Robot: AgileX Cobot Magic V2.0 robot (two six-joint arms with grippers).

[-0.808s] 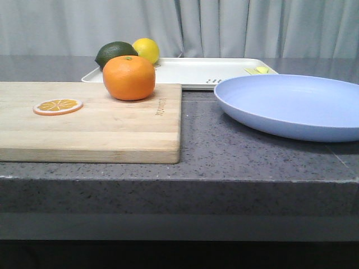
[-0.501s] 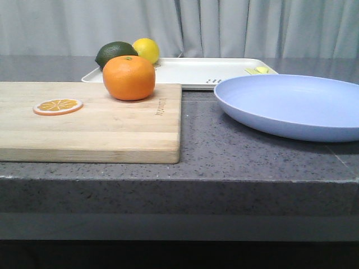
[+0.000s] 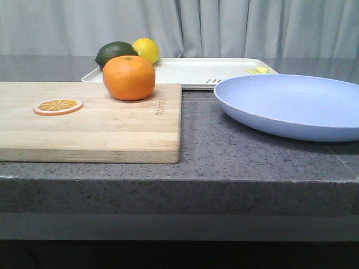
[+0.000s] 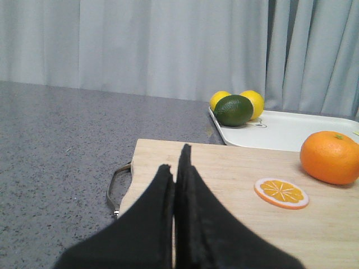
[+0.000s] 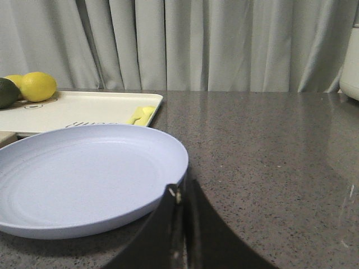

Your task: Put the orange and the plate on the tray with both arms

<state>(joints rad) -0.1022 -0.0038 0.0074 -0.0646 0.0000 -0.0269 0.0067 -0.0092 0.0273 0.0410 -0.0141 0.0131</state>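
Nothing is shifting in the front view since the earlier frames: I'm seeing the orange (image 3: 129,77) sitting on the cutting board (image 3: 90,120), the plate (image 3: 291,105) on the counter, the tray (image 3: 190,72) behind both. Nothing placed yet.

Left wrist: left gripper (image 4: 178,162) is hanging with jaws together, orange off to one side, well apart.

Right wrist: right gripper (image 5: 180,193) is resting pinched together, empty, just beside the plate rim.
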